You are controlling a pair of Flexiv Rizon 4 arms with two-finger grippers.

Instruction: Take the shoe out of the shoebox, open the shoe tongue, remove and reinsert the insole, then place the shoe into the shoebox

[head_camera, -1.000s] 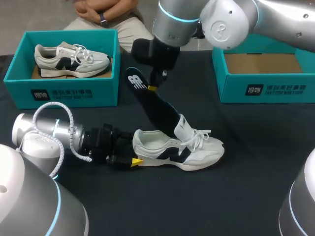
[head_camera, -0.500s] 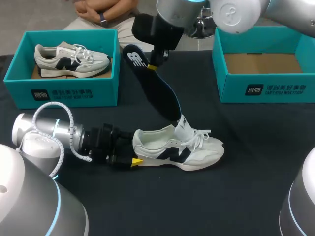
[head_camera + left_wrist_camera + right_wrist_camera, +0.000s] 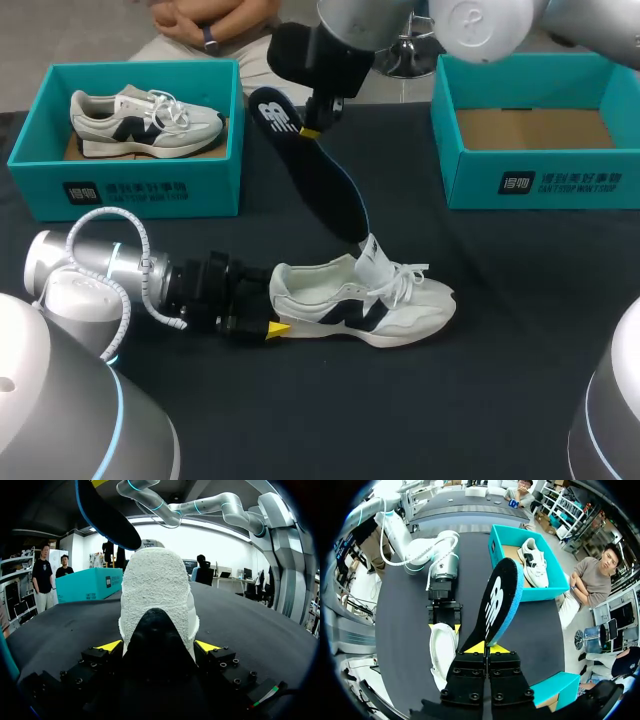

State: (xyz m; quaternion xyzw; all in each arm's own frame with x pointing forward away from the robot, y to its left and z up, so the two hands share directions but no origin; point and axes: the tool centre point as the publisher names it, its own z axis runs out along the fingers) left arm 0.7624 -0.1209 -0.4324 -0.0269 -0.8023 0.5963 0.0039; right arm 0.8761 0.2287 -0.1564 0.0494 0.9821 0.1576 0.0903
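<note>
Head view, right hand (image 3: 312,130) raised, clamped on insole (image 3: 322,192), left hand (image 3: 275,302) low, clamped on heel of shoe (image 3: 385,312)

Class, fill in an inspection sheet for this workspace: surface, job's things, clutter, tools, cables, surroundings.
Surface: dark table.
Job's things: shoe on its sole on the table; insole held up slanting, lower end at the shoe's opening; left box holds a second shoe; right box shows a bare floor.
Clutter: nothing seen.
Tools: left tool shut on the shoe's heel; right tool shut on the insole's upper end.
Cables: white coiled cable looped behind the left tool.
Surroundings: a person seated behind the boxes.
</note>
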